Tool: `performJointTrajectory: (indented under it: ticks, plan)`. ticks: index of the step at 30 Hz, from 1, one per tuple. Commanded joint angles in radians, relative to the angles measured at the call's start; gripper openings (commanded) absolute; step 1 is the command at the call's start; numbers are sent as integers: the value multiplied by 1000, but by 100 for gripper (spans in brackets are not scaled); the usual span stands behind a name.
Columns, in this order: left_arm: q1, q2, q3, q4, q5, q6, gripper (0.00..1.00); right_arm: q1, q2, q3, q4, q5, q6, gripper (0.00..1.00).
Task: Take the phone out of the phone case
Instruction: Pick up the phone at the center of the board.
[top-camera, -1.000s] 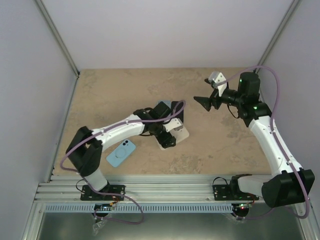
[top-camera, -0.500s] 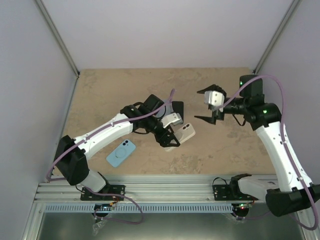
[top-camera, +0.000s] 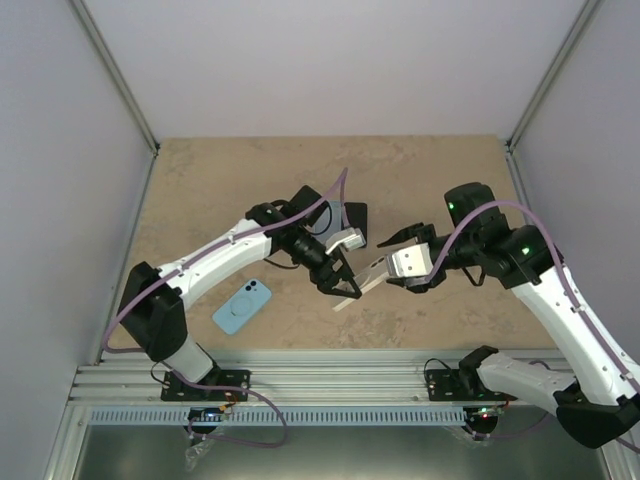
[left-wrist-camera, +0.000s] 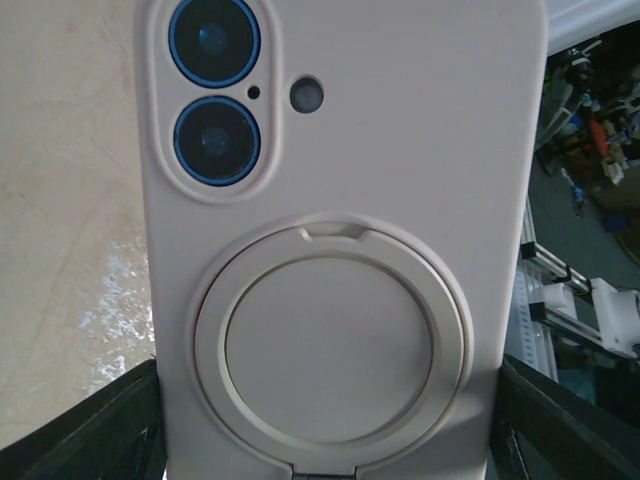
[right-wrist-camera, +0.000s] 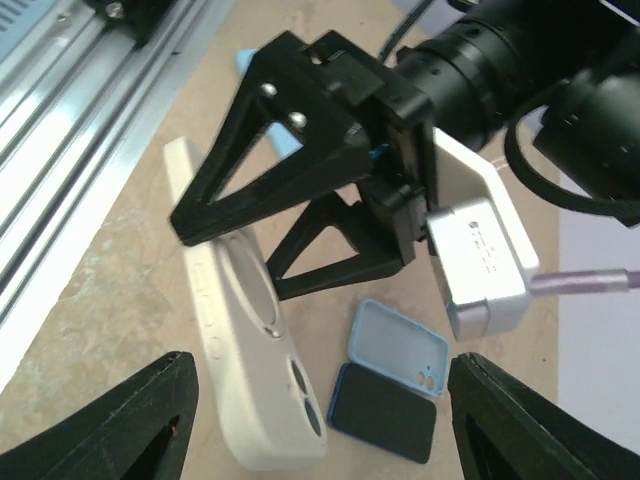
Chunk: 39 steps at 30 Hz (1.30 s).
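Note:
A phone in a cream case (top-camera: 366, 279) with a round ring stand is held off the table by my left gripper (top-camera: 338, 281), which is shut on its lower end. In the left wrist view the cream case (left-wrist-camera: 340, 180) fills the frame, back side up, blue lenses at the top, one finger (left-wrist-camera: 100, 430) on each side. My right gripper (top-camera: 390, 264) is partly open, just right of the case's free end. In the right wrist view the case (right-wrist-camera: 240, 370) lies between the open fingers (right-wrist-camera: 110, 420), not touched by them.
An empty light blue case (right-wrist-camera: 400, 348) and a dark phone (right-wrist-camera: 381, 411) lie on the table beyond the cream case. Another light blue cased phone (top-camera: 243, 305) lies at the front left. The metal rail (top-camera: 330, 372) runs along the near edge.
My left gripper has lifted the cream-cased phone and carried it right and forward. My right arm has swung down and left, bringing its open gripper to the phone's free end.

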Motion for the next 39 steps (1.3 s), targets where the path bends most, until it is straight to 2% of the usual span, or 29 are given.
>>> performJointTrajectory:
  ticks: [1,14,23,28,39]
  plan:
    - [3,22,42,-23,109,40,37,35,-21,-25,-93,53,-43,69]
    - [3,73,68,-69,164,48,36,170,18,-103,-26,204,43,56]
    - [2,95,72,-87,189,53,34,228,34,-145,24,298,46,39]
    - [2,115,77,-115,215,72,33,260,35,-149,32,341,28,26]
    - [3,136,90,-148,251,80,32,351,33,-173,53,498,6,28]
